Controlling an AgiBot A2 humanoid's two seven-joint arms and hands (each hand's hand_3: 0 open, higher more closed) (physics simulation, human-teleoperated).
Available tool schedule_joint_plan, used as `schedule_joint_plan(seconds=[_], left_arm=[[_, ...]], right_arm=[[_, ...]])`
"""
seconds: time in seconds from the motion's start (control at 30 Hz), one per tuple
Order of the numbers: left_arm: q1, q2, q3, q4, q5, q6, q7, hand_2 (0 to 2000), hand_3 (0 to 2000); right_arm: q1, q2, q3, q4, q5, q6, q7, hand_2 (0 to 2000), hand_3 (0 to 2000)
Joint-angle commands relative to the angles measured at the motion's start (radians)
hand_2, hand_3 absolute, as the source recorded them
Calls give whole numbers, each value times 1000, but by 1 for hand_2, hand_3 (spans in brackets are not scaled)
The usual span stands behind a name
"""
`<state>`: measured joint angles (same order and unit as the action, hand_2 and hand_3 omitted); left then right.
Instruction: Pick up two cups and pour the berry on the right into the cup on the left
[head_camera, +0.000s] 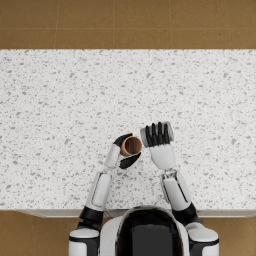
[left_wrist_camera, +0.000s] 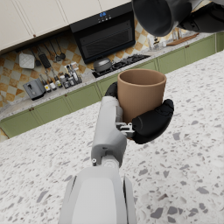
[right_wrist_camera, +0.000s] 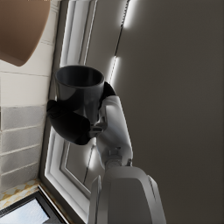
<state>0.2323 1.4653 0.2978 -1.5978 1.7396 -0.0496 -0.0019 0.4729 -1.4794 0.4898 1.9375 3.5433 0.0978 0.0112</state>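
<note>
Left robot hand (head_camera: 126, 150) grips the brown cup (head_camera: 132, 146) upright above the table (head_camera: 60, 100). Right robot hand (head_camera: 159, 136) grips the dark cup (right_wrist_camera: 78, 89), tipped sideways with its mouth toward the brown cup, just beside it. Berry not visible. Risk: mouths misaligned, so the berry misses the brown rim and rolls off across the table.

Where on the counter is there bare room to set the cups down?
The speckled white countertop lies bare left, right and beyond both hands. It is crowded only near the front edge, where the left hand holds the brown cup beside the right hand tipping the dark grey cup.
</note>
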Motion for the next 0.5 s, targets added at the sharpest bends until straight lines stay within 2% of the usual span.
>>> schedule_joint_plan(seconds=[0.03,0.5], left_arm=[[13,7,-5,-10,0,0,0,2000,1280],[-13,1,-8,-15,0,-1,0,2000,1280]], right_arm=[[-1,31,-24,10,5,-24,-2,2000,1280],[-31,43,-24,2,10,-32,-1,2000,1280]])
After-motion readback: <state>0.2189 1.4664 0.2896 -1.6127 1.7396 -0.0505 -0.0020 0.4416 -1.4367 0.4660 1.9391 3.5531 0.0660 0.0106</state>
